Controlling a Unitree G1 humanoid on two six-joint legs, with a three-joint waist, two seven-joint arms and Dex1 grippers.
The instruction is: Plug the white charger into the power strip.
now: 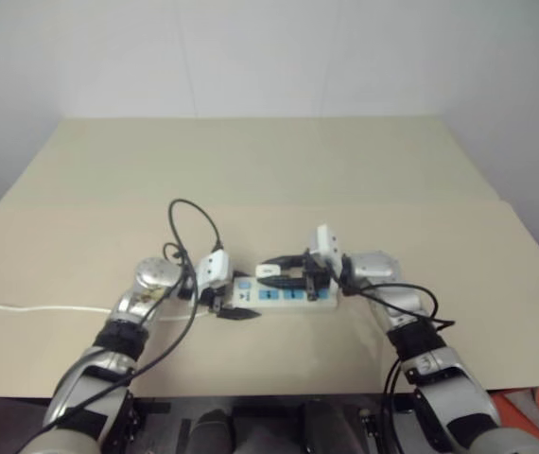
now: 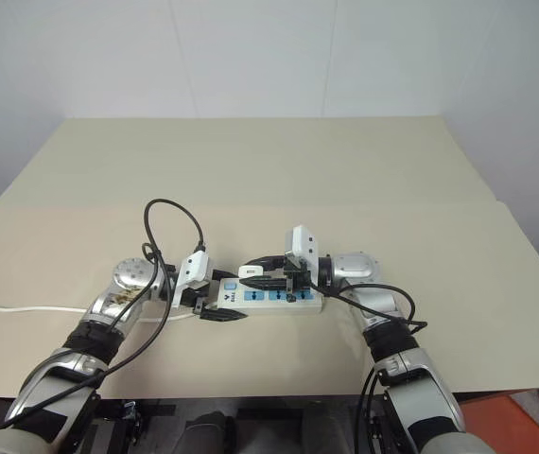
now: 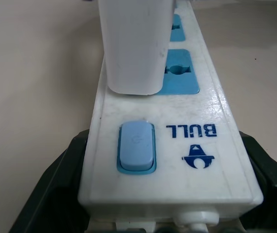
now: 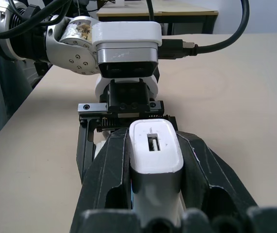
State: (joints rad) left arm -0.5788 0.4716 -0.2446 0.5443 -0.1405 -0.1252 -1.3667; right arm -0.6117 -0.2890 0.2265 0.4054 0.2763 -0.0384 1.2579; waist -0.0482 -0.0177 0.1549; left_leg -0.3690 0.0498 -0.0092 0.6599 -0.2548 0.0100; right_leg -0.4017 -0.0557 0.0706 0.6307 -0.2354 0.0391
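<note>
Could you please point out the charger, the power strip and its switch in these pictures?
charger (image 4: 155, 148): right wrist view, its top face beside the slot.
power strip (image 3: 216, 104): left wrist view, bare white casing.
switch (image 3: 136, 145): left wrist view, middle of the blue button.

Right claw (image 4: 155, 194) clamped on white charger (image 4: 154, 150); left claw (image 4: 129, 114) facing it, beyond.

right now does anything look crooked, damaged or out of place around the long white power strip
Nothing stands out. The long flat white plastic power strip lies flat on the beige table, its switch end clamped by the left gripper. The small white rectangular charger, held in the right gripper, stands upright over the socket nearest the blue switch.
</note>
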